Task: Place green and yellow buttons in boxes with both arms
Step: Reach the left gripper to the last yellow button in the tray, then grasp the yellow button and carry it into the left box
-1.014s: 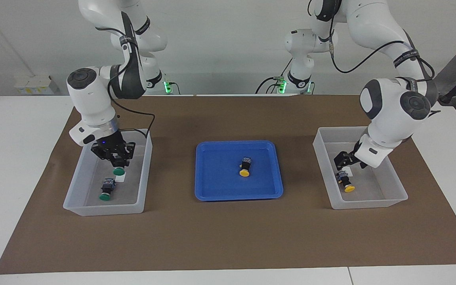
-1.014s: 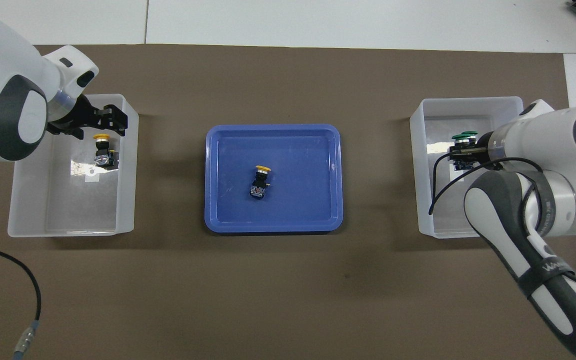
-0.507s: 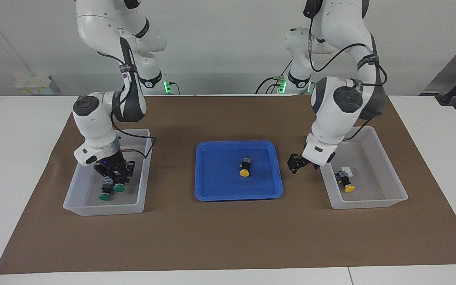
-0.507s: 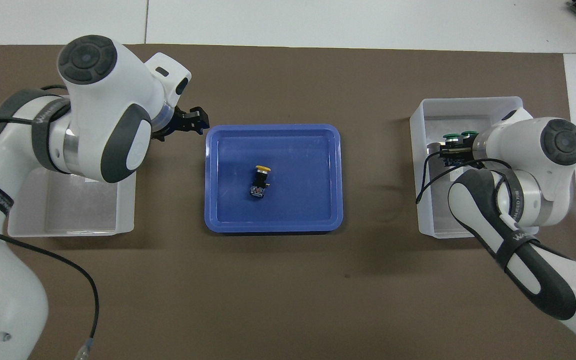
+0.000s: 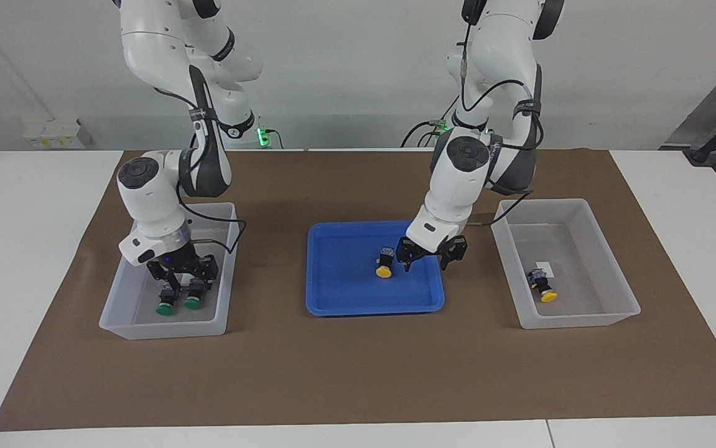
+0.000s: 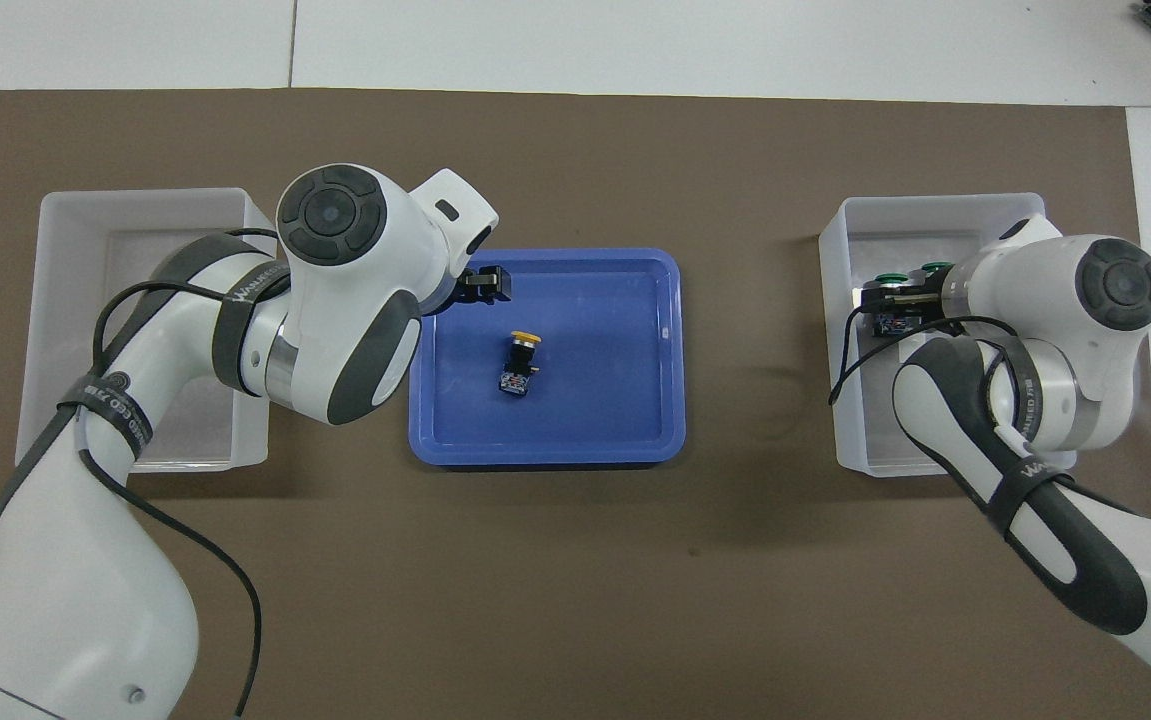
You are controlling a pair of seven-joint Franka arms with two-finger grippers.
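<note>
A yellow button point(image 5: 384, 262) point(image 6: 519, 360) lies in the blue tray point(image 5: 345, 292) point(image 6: 615, 420) at mid-table. My left gripper point(image 5: 430, 255) point(image 6: 487, 284) hangs open low over the tray, just beside that button toward the left arm's end. A second yellow button point(image 5: 543, 286) lies in the box point(image 5: 619, 274) point(image 6: 65, 300) at the left arm's end; the arm hides it in the overhead view. Two green buttons point(image 5: 165, 305) point(image 5: 193, 302) point(image 6: 890, 280) lie side by side in the other box point(image 5: 115, 311) point(image 6: 935, 205). My right gripper point(image 5: 182, 274) point(image 6: 897, 300) stands open right above them.
A brown mat point(image 5: 358, 373) covers the table's middle, with white tabletop point(image 5: 22, 249) around it. A small white label point(image 5: 544, 267) is stuck on the floor of the box at the left arm's end. Black cables loop from both wrists.
My left arm swung from its box to over the blue tray. My right gripper went down into its box and opened; the green button it carried now lies beside the other one.
</note>
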